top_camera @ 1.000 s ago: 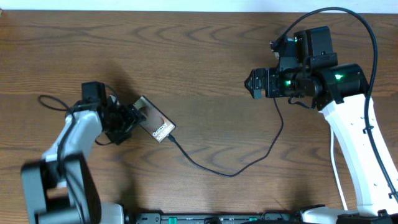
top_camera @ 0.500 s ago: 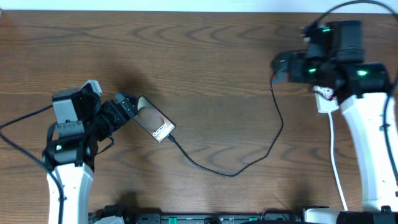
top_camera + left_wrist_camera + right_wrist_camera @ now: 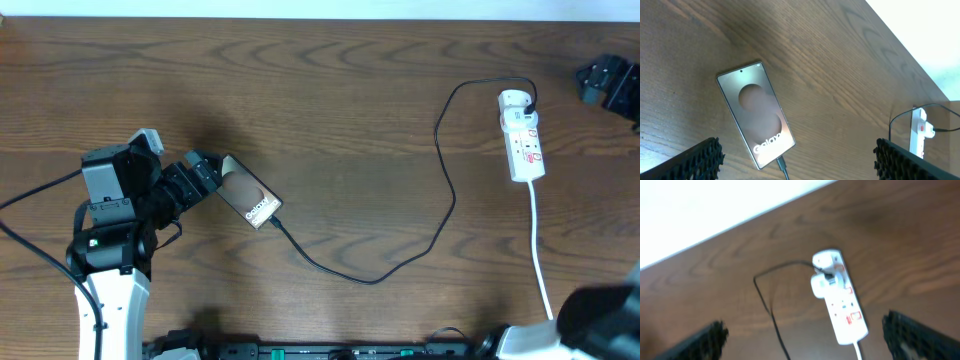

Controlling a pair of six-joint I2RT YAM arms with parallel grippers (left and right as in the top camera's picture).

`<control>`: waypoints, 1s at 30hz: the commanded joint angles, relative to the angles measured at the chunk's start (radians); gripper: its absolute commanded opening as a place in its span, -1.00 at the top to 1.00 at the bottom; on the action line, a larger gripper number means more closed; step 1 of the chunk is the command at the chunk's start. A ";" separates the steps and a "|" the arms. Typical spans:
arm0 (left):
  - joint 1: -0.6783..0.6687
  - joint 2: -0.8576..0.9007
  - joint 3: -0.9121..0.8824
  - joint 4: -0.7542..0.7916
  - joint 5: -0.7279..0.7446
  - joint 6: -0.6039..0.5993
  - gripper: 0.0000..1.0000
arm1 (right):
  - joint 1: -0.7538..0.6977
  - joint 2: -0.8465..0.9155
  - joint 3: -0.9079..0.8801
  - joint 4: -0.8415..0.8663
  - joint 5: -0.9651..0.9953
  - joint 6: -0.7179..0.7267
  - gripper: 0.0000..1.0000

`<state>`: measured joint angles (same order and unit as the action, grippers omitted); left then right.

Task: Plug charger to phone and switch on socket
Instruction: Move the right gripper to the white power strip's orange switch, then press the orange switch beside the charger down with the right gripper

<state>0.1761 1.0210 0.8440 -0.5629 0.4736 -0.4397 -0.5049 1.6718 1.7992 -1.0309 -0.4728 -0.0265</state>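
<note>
The phone (image 3: 248,193) lies on the table at the left, with "Galaxy" lettering on its face (image 3: 755,115). The charger cable (image 3: 375,281) has its plug tip (image 3: 781,164) at the phone's lower edge. It loops right and up to a white adapter on the socket (image 3: 523,138). The socket also shows in the right wrist view (image 3: 840,300), blurred, with red markings. My left gripper (image 3: 200,176) is open and empty above the phone, which lies between its fingers in the left wrist view (image 3: 796,152). My right gripper (image 3: 605,82) is open (image 3: 805,330), up and right of the socket.
The socket's white cord (image 3: 541,260) runs down toward the table's front edge at the right. The table's far edge meets a white surface (image 3: 715,205). The left arm's black cable (image 3: 30,195) trails at the far left.
My right arm has swung away to the far right, uncovering the socket. My left gripper let go of the phone and rose straight up a second ago, then stayed still.
</note>
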 commanded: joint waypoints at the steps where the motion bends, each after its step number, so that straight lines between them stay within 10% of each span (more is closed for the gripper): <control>1: 0.004 0.001 0.007 -0.002 0.016 0.029 -0.93 | -0.026 0.193 0.149 -0.121 -0.176 -0.153 -0.99; 11: 0.004 0.004 0.007 -0.013 0.013 0.048 -0.94 | -0.031 0.661 0.617 -0.489 -0.154 -0.309 -0.98; 30: 0.004 0.004 0.007 -0.020 0.013 0.047 -0.93 | -0.010 0.862 0.632 -0.488 -0.166 -0.426 -0.99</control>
<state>0.1761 1.0210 0.8440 -0.5797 0.4732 -0.4133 -0.5320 2.4962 2.4096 -1.5196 -0.6155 -0.4213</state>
